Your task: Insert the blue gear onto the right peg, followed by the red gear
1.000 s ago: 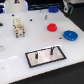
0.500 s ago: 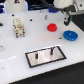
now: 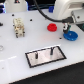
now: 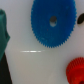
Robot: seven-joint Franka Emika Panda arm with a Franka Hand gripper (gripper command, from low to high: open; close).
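So the blue gear (image 3: 70, 35) is lying flat on the white table (image 3: 15, 52) over at the exterior view's right, with the red gear (image 3: 53, 26) near it, a bit farther back and toward the left. The hand (image 3: 66, 26) hovers just above the blue gear. Honestly can't tell if its fingers are spread or pressed together, too blurry. The right peg (image 3: 51, 50) stands upright on the grey black-bordered plate (image 3: 45, 56), well apart from both gears. Wrist view shows the blue gear up close, centre hole visible, red gear at the frame's edge.
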